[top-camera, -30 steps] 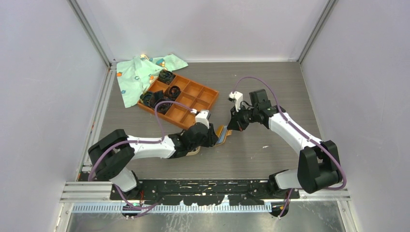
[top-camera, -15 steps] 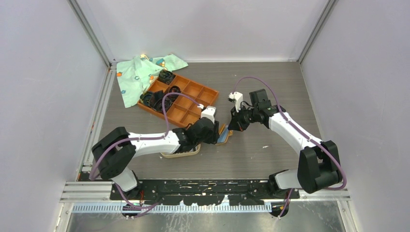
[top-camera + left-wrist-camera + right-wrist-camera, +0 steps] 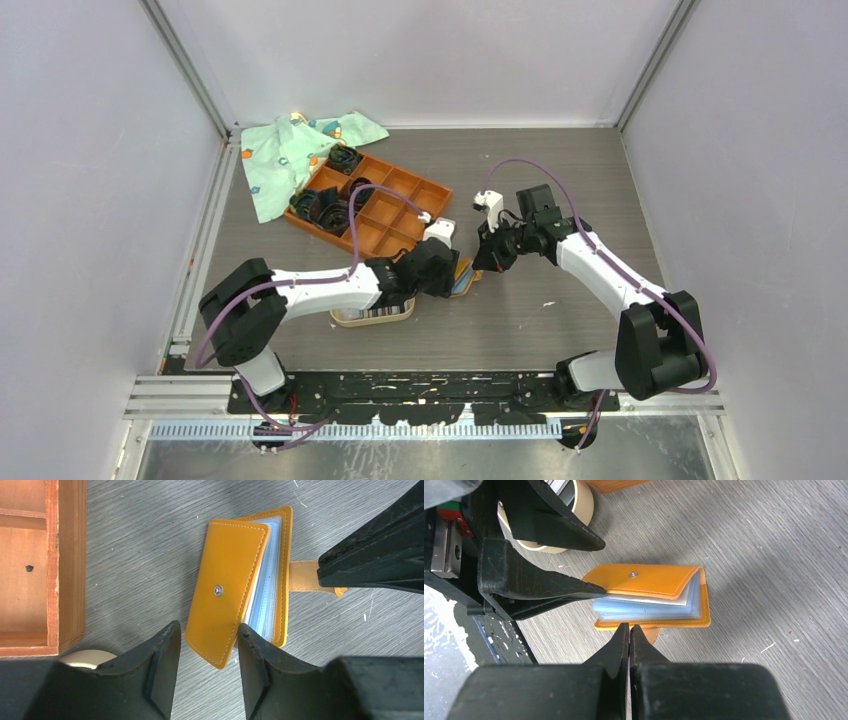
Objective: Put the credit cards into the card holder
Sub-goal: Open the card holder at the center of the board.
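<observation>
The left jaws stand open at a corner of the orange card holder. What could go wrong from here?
1. The right gripper seems to pin only the thin strap; it may slip, and the card holder would slide.
2. The left gripper, closing, could pinch the cover and sleeves together and shut it instead of opening it.

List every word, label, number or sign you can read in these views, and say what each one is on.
No text can be read anywhere.
On the card holder: plain orange cover with only a bare snap button.
On the cards in the oval dish: dark stripes, too small to read.
On the cloth: printed shapes, no letters made out.
On the compartment tray: no marking.
</observation>
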`<state>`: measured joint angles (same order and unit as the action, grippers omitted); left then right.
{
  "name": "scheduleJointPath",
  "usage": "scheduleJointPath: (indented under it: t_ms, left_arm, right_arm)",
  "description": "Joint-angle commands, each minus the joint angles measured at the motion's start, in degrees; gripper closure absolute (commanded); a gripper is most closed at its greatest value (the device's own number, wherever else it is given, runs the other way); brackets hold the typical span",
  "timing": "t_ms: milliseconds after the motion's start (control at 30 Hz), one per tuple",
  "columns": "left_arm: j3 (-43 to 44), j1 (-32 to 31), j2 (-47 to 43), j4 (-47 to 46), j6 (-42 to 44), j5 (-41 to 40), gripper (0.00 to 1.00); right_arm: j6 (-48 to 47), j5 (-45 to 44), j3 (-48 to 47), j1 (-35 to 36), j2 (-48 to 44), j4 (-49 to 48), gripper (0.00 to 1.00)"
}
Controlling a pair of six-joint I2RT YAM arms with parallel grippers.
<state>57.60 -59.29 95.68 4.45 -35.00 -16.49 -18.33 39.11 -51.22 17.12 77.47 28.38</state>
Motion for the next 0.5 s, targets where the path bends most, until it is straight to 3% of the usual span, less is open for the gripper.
scheduleJointPath:
  t_ms: [0,200,467]
  left_arm:
    - [2.2,0.0,-0.4,3.4,3.3,-0.4,0.53]
    - [3.4,0.9,0.5,3.7,4.9,1.6,0.46]
    - [3.5,1.1,-1.0,3.2,6.3,1.6,0.46]
  right_arm:
    - [-0.8,1.6,-2.8,-0.4,-2.2,-0.7,0.99]
    - [-0.7,2.3,-2.9,-0.5,-2.5,-0.6,0.99]
    - [-0.8,2.8,-2.9,-0.5,-2.5,-0.5,0.99]
